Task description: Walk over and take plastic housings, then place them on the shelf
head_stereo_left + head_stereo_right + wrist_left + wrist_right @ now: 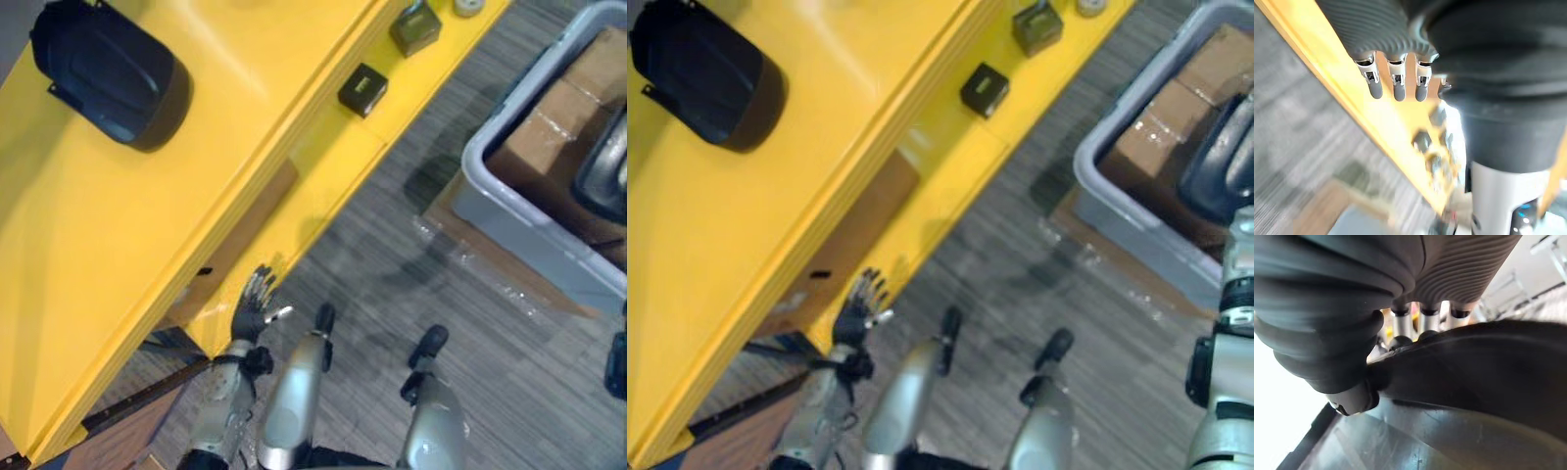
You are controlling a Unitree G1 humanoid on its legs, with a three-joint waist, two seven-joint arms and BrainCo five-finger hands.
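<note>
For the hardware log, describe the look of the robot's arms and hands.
The left arm and right arm are silver-grey and rounded, with black joints. The left hand has slim silver fingers ending in dark rounded tips, and a dark ribbed cover over its back and wrist. The right hand has the same ribbed cover and dark-tipped silver fingers.

a housing point(108, 73) lies on the shelf point(118, 225), left of a bin point(509, 220) apparently holding boxes point(549, 127).
</note>
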